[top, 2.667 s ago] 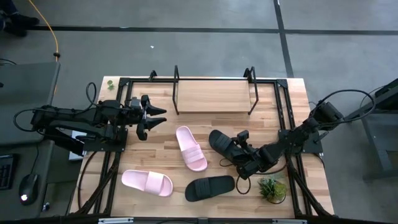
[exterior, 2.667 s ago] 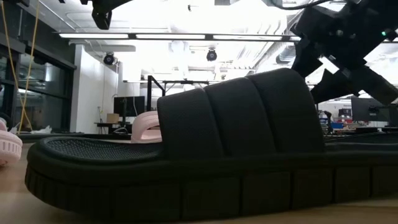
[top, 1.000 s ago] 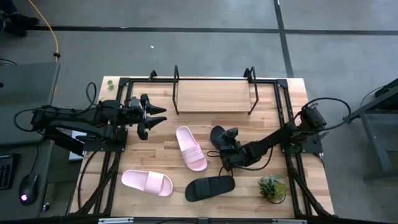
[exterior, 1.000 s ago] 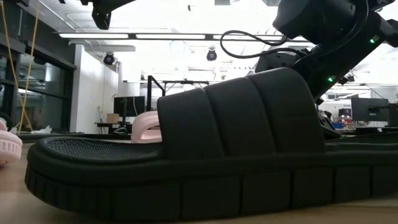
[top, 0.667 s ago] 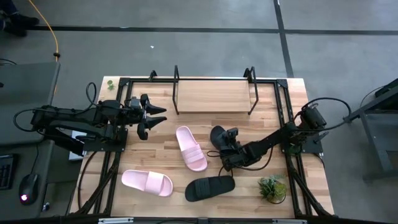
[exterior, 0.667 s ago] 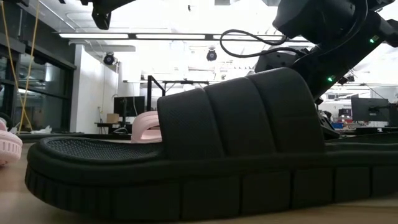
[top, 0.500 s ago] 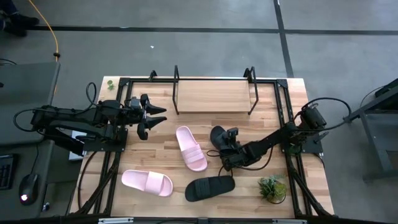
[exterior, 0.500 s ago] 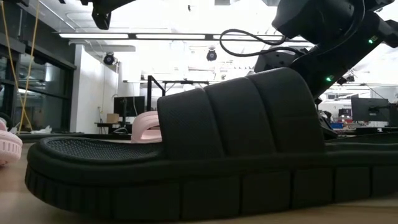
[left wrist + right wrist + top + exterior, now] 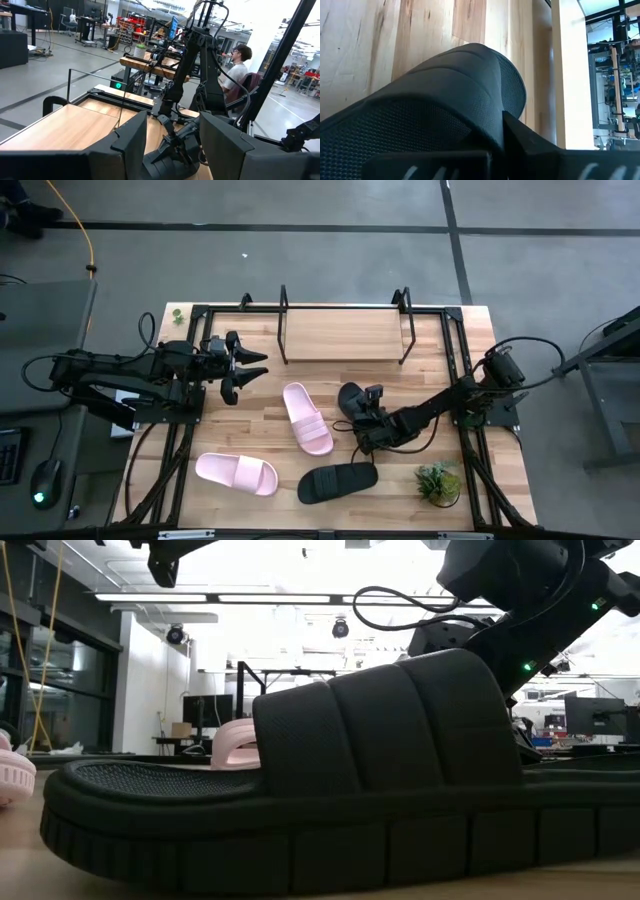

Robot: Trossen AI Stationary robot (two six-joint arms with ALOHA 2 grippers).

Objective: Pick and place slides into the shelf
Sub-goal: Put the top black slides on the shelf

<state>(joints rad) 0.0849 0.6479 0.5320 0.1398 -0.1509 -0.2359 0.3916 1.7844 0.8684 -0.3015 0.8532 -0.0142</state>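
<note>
Two black slides and two pale pink ones lie on the wooden table. My right gripper point(image 9: 363, 410) reaches in from the right and is shut on the far black slide point(image 9: 350, 400) at mid table. The other black slide point(image 9: 337, 481) lies near the front edge and fills the low view point(image 9: 300, 790). One pink slide point(image 9: 307, 418) lies at the centre, the other point(image 9: 237, 473) at the front left. The shelf point(image 9: 345, 335) stands at the far edge, its wooden board bare. My left gripper point(image 9: 245, 370) hangs open above the table's left side. My right gripper holds the far black slide by its broad strap point(image 9: 492, 117), pinched between the two fingers point(image 9: 525, 145). The fingers come slanting down from the table's right side. The slide's sole lies flat on the table. The strap itself hides how far back it reaches.
A small green plant point(image 9: 437, 480) stands at the front right, close under my right arm. A black metal frame point(image 9: 458, 370) edges the table. Bare wood lies between the shelf and the slides. A person point(image 9: 240, 62) sits in the room beyond the table.
My right gripper has shut on the far black slide's strap after moving down and a little sideways. The slide lies where it was.
</note>
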